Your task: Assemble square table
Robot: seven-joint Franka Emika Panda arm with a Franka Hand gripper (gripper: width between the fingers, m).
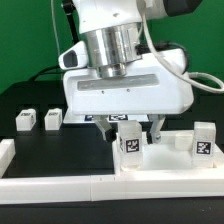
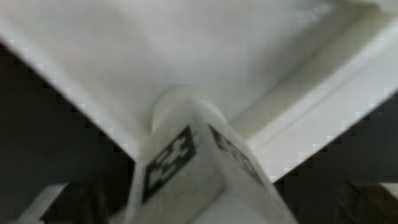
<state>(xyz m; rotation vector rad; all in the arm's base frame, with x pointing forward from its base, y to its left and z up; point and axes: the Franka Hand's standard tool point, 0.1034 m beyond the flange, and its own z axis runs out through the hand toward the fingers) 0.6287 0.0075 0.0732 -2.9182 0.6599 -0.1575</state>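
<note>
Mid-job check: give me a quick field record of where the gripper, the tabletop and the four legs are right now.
gripper: low over the tabletop, fingers either side of the centre leg; contact unclear
centre leg: upright on the tabletop, tag facing the exterior camera
tabletop: flat, toward the exterior view's right
right leg: upright, apparently on the tabletop too
leftmost leg: on the black table, off the tabletop
second-left leg: beside it, also loose
border rail: along the near edge
</note>
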